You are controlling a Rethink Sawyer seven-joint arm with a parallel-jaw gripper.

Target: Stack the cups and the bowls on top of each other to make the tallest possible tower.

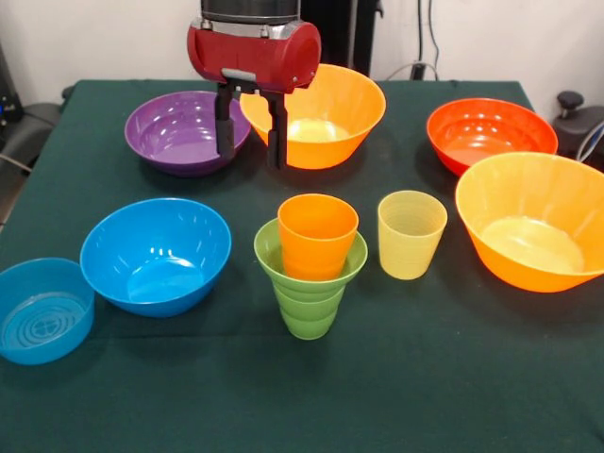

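From my remote view, a dark green tablecloth (pixel 453 396) fills most of the frame. Nearest, at the lower left edge, I see a small translucent blue bowl (pixel 42 310) with ringed ridges inside, partly cut off by the frame. Just right of it and a little higher sits a medium blue bowl (pixel 156 255), glossy and upright; the two look close, perhaps touching.

At lower centre stands the tower (pixel 311 269): a green ribbed cup (pixel 309 302) upright on the cloth, with an orange cup (pixel 317 236) nested inside it, mouth up, rising above the green rim. Just right of it, apart, stands a pale yellow cup (pixel 411 234), upright and alone.

At the right edge a big orange bowl (pixel 533 222) sits open side up, partly cut off. Above it, toward the upper right, is a red-orange bowl (pixel 491 134).

In the upper middle I see a second big orange bowl (pixel 326 118), upright on the cloth. Left of it lies a purple bowl (pixel 184 132).

The gripper (pixel 250 132) hangs from a red housing at top centre, in front of the gap between the purple bowl and the second big orange bowl. Its two black fingers (pixel 225 127) are spread apart and hold nothing.
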